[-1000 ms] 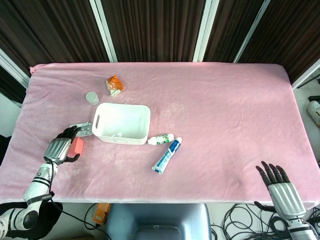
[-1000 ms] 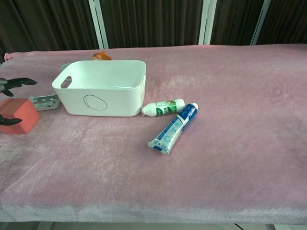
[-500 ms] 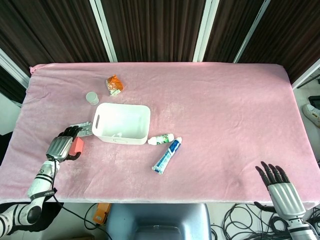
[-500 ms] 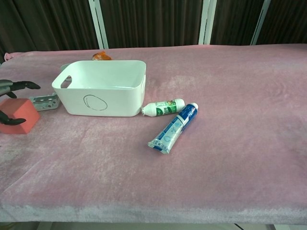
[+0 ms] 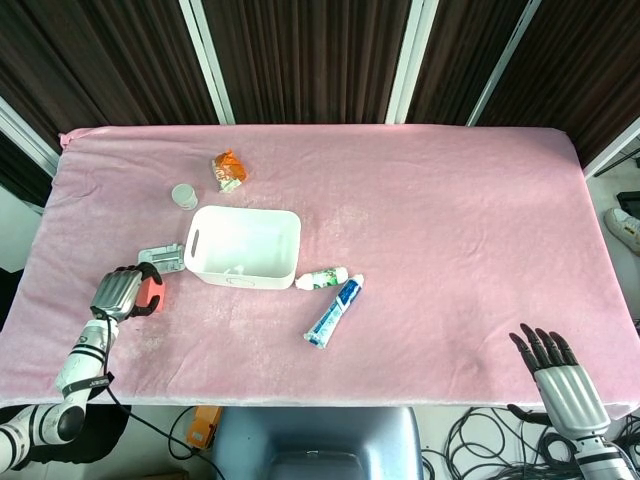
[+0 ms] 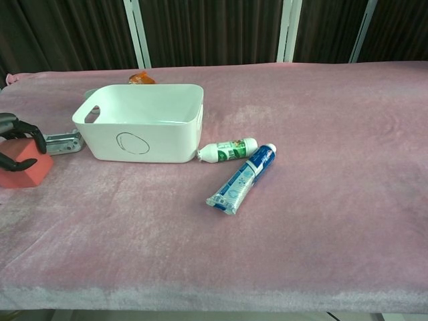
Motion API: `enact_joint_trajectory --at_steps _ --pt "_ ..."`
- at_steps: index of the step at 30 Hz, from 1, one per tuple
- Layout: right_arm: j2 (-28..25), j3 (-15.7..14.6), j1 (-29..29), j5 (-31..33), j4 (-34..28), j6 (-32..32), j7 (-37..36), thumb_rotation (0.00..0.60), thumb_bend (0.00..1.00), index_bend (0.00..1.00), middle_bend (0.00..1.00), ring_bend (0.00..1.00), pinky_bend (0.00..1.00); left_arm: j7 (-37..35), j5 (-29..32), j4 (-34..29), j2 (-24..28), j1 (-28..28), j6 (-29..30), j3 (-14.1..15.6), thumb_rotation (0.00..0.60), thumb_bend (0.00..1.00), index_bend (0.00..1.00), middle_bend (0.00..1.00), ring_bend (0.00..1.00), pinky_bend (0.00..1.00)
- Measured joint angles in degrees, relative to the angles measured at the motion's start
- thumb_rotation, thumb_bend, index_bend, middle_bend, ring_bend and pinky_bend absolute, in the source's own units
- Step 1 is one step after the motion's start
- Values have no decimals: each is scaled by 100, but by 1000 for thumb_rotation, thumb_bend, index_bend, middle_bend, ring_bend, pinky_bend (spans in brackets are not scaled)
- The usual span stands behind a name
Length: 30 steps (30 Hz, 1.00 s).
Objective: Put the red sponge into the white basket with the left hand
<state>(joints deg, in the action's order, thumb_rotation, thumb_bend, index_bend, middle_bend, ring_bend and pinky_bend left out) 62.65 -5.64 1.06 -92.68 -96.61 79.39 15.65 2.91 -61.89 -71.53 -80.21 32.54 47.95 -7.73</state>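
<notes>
The red sponge (image 5: 153,292) (image 6: 28,168) lies on the pink cloth just left of the white basket (image 5: 297,241) (image 6: 157,142). My left hand (image 5: 119,292) (image 6: 16,131) grips it, fingers curled over its top and thumb against its near side. The sponge still rests on the table. My right hand (image 5: 563,381) sits at the near right table edge, fingers spread, holding nothing; the chest view does not show it.
A metal clip (image 5: 162,256) (image 6: 61,141) lies between the sponge and the basket. A small white bottle (image 5: 322,279) (image 6: 227,150) and a blue toothpaste tube (image 5: 333,311) (image 6: 242,179) lie right of the basket. Behind it are an orange packet (image 5: 229,170) and a grey cap (image 5: 184,195).
My left hand's fingers have closed down around the red sponge, which shifted slightly left. The right hand has stayed put.
</notes>
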Motion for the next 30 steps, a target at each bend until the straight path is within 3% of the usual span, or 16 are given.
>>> enact_joint_trajectory --at_steps 6,17,23,30 --pt "-6 -2 3 -1 -5 -1 -2 600 50 0 0 0 194 -149 -226 102 -62 -52 200 3 600 569 471 312 427 705" --pt "0 -4 6 10 -4 -11 5 600 50 0 0 0 194 -396 -591 108 -55 -197 723 -35 600 570 478 325 428 746" --pt "5 1 13 29 -10 -28 25 600 49 0 0 0 194 -487 -840 -255 210 -316 1239 -124 600 570 478 327 428 745" --pt "-9 -4 18 9 -12 -20 0 600 50 0 0 0 194 -134 -1212 -1196 682 -267 1922 -475 600 569 477 329 419 745"
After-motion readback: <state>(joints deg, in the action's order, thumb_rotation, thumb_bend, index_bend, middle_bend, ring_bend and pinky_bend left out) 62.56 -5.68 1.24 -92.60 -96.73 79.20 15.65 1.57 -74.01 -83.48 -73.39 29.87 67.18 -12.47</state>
